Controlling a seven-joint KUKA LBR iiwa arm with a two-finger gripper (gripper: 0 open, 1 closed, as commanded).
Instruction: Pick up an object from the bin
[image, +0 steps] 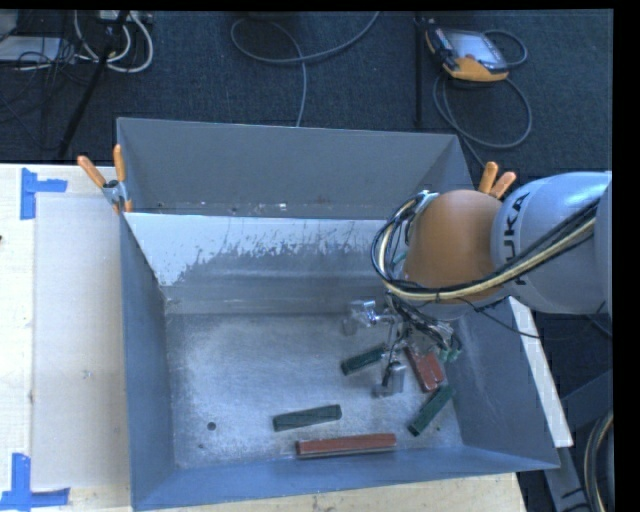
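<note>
gripper low among small bars at the right of the bin floor

closest to the front wall of the grey bin lies a long red-brown bar, flat and nearly parallel to that wall. just behind it, apart from it, a dark green bar lies flat too, tilted a little. to the right of these, near the foot of the right wall, a second dark green bar lies slantwise.

further in, the gripper is down close to the floor in the right half of the bin. a short dark green piece lies just to its left, touching or almost touching the metal tip, and a red-brown block lies just to its right, close under the wrist parts. these two are the things nearest to it. whether it is open or closed cannot be told, nor whether either piece is held. the left half of the floor is mostly bare metal with scuffs.

above the gripper sits the orange cover of the wrist, ringed by black and yellow cables. the pale grey arm comes in over the right rim. behind it rises the far wall of the bin.
</note>
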